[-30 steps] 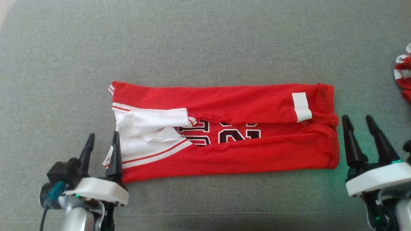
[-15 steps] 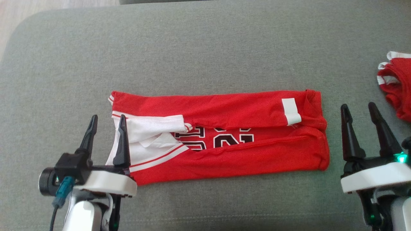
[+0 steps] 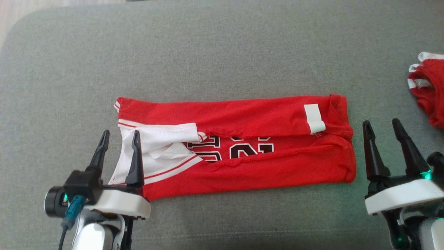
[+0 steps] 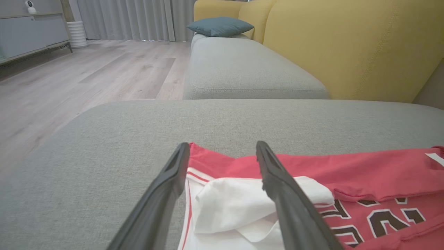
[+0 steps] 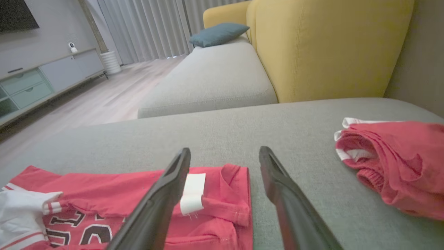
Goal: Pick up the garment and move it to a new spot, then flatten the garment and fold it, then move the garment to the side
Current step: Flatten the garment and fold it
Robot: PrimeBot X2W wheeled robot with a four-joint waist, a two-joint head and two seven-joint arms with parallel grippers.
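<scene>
The garment point(image 3: 242, 152) is a red jersey with white trim and dark numbers, folded into a long strip across the grey cushion point(image 3: 222, 52). Its white-trimmed end point(image 4: 236, 208) lies at the left, its end with a white tag point(image 5: 192, 192) at the right. My left gripper point(image 3: 119, 133) stands open at the jersey's left end, one finger point(image 3: 135, 159) over the white fabric and the other off the edge. Just past the right end my right gripper point(image 3: 381, 123) is open over bare cushion, holding nothing.
A second crumpled red garment point(image 3: 428, 90) lies at the cushion's right edge point(image 5: 399, 166). Beyond the cushion are a yellow sofa back point(image 4: 347, 45), another grey seat point(image 4: 242, 69) with a blue pillow point(image 4: 220, 26), and wooden floor point(image 4: 69, 80) to the left.
The head view has shifted, so the whole scene sits lower and more of the second garment shows. Both grippers stay open beside the jersey's ends; the jersey lies as before.
</scene>
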